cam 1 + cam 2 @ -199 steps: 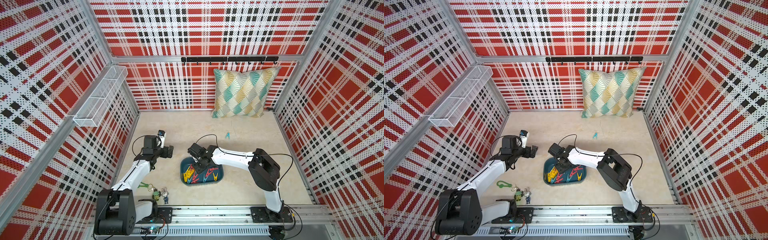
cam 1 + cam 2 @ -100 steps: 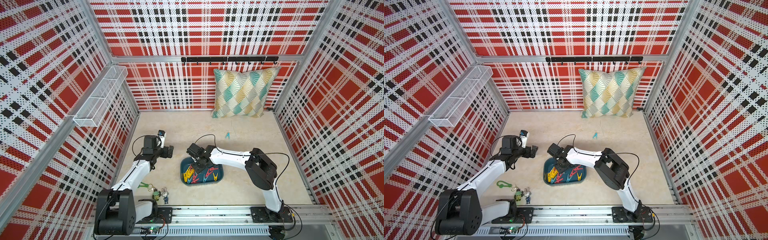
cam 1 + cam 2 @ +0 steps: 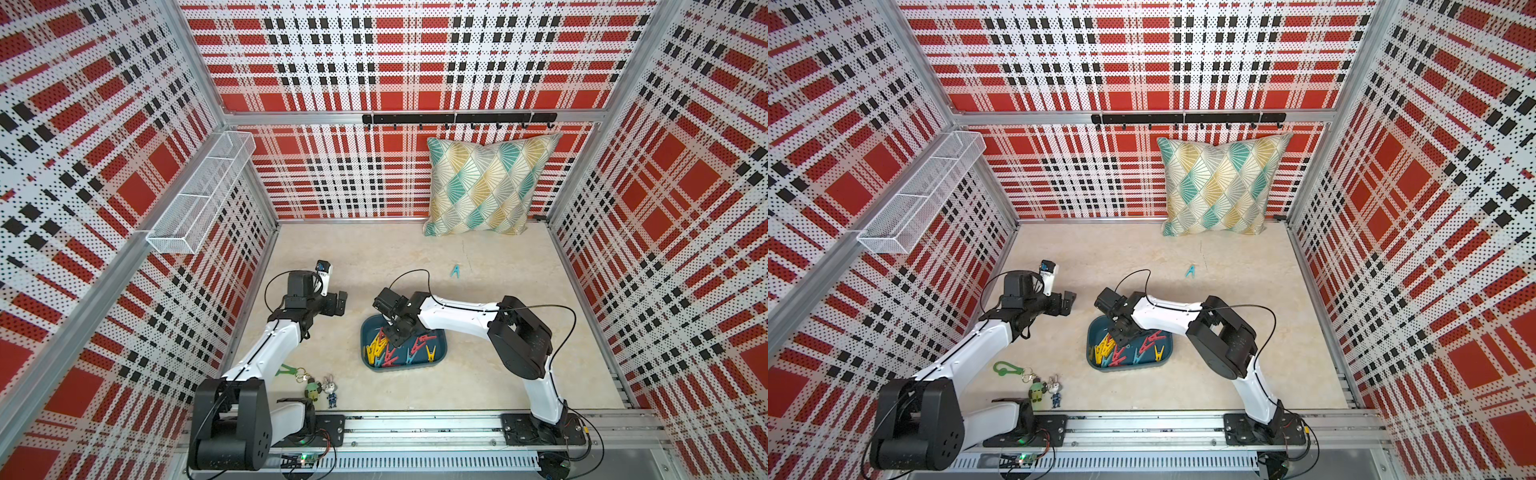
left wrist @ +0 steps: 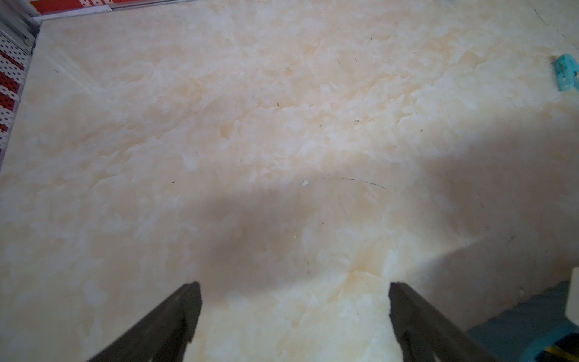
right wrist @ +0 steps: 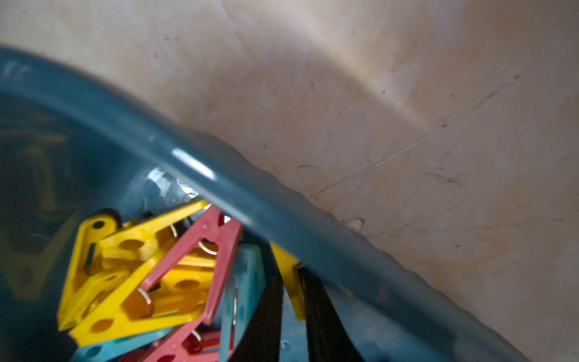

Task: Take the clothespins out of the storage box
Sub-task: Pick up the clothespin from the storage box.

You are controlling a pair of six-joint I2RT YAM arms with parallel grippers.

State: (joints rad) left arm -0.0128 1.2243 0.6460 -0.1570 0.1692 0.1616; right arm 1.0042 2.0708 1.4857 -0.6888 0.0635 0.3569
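Observation:
The dark teal storage box (image 3: 405, 368) (image 3: 1129, 365) sits on the floor between the arms and holds several yellow, red and teal clothespins (image 3: 384, 351) (image 3: 1113, 353) (image 5: 141, 266). My right gripper (image 3: 395, 338) (image 3: 1121, 340) (image 5: 291, 275) reaches down into the box beside its rim (image 5: 282, 219). Its jaws are nearly together, with a yellow clothespin (image 5: 289, 269) at their tips, not yet gripped. One teal clothespin (image 3: 456, 271) (image 3: 1190, 271) (image 4: 566, 72) lies loose on the floor farther back. My left gripper (image 3: 338, 301) (image 3: 1068, 302) (image 4: 294, 286) hovers open over bare floor left of the box, holding nothing.
A patterned pillow (image 3: 484, 187) leans on the back wall under a black hook rail (image 3: 457, 118). A white wire basket (image 3: 199, 195) hangs on the left wall. A green clip with keychain figurines (image 3: 286, 370) lies near the left arm's base.
The right arm has edged a little to the left, and its gripper has stayed low inside the box. The left arm has not moved.

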